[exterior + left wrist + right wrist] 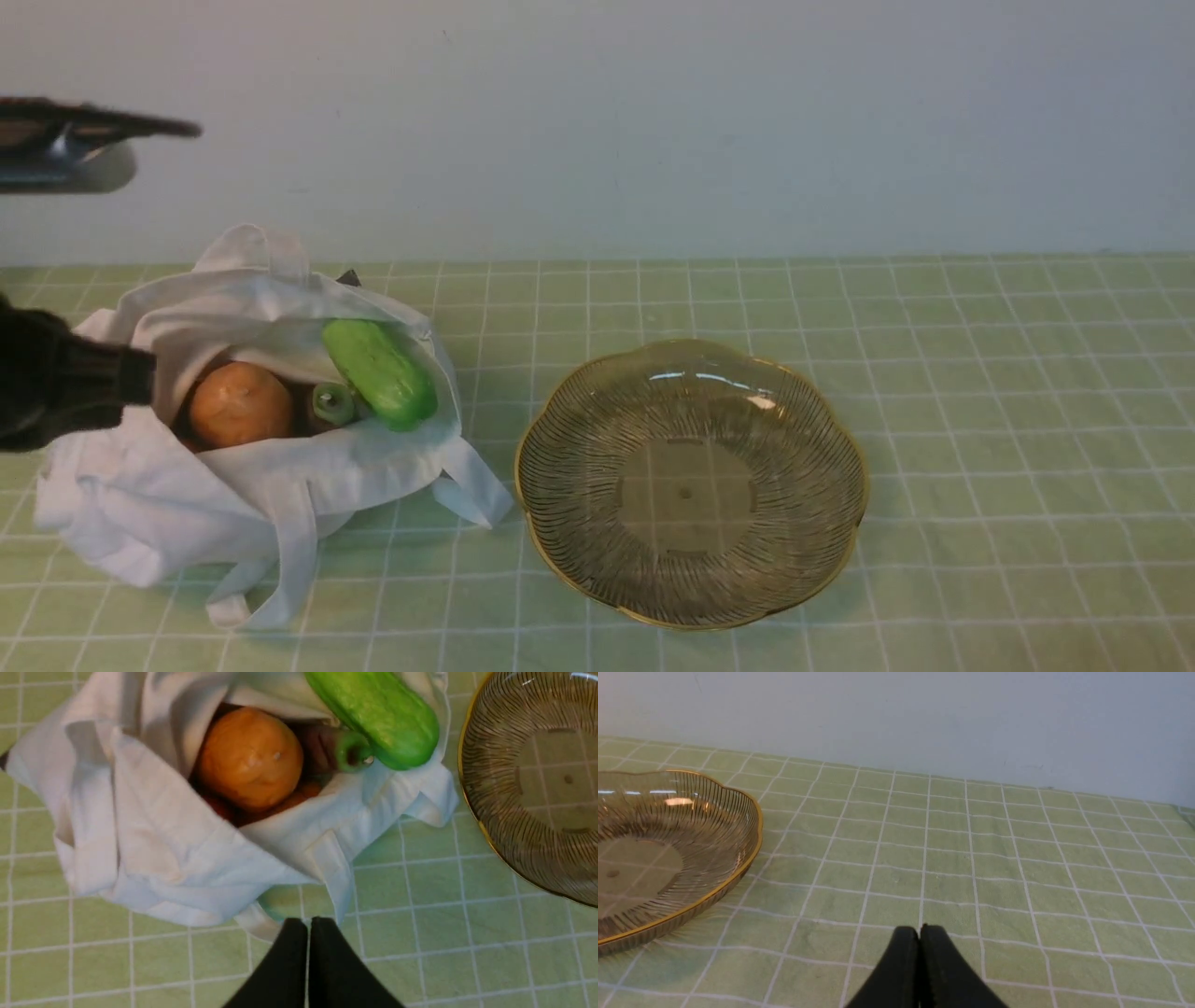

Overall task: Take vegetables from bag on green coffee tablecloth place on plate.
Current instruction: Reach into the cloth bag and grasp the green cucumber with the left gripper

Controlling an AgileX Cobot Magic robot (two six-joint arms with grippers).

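The white cloth bag [233, 495] lies open at the left on the green checked tablecloth [980, 373]. In its mouth lie a green cucumber [378, 373], an orange-brown ball [241, 403] and a brown-purple eggplant with a green stem cap [333, 403]. The glass plate [579, 448] with a gold rim stands empty to the bag's right. My left gripper [308, 924] is shut and empty above the cloth, just off the bag's edge [163, 835]; cucumber [378, 714], ball [250, 756] and eggplant lie beyond it. My right gripper [920, 931] is shut and empty over bare cloth, right of the plate [752, 812].
My left arm [65, 387] shows dark at the left edge, in front of the bag. A dark flat object [93, 126] juts out at the upper left. A pale wall runs along the table's back edge. The bag's straps [280, 569] trail toward the front.
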